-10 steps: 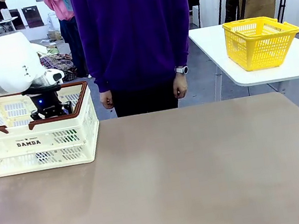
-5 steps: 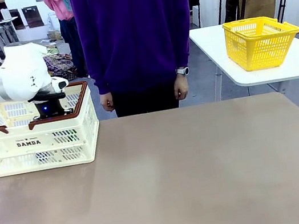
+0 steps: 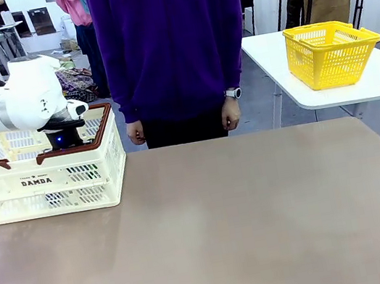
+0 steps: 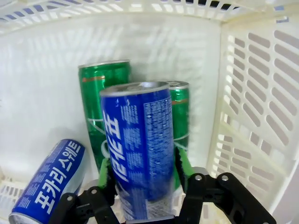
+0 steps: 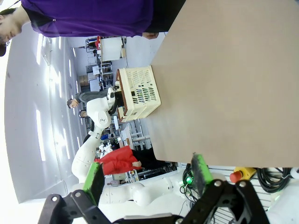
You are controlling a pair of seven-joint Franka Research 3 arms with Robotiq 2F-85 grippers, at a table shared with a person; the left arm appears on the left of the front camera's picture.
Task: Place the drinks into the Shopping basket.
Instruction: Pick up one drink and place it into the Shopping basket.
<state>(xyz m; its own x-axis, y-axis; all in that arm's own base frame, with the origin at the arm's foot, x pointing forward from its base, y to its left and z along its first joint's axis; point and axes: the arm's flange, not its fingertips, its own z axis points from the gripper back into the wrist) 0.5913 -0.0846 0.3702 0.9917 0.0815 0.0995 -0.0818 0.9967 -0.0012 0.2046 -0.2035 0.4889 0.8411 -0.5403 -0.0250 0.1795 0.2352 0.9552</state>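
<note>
Inside the cream Shopping basket [image 3: 45,178] [image 4: 252,107], my left gripper [image 4: 142,175] [image 3: 61,139] reaches down with a blue drink can [image 4: 138,149] upright between its green pads [image 4: 105,173]. The pads lie close along both sides of the can; I cannot tell whether they still press on it. Behind it stand two green cans [image 4: 100,88] [image 4: 181,109]. Another blue can [image 4: 46,179] lies on its side on the basket floor. My right gripper [image 5: 147,168] hangs open and empty off the table's near side.
A person in a purple top [image 3: 172,42] stands at the far edge with both hands down. The yellow mesh basket [image 3: 330,51] sits on a white side table at the right. The brown table [image 3: 226,224] stretches bare from the basket to the right.
My left arm has sunk lower into the Shopping basket with the blue can. The person and the right arm have stayed still.
</note>
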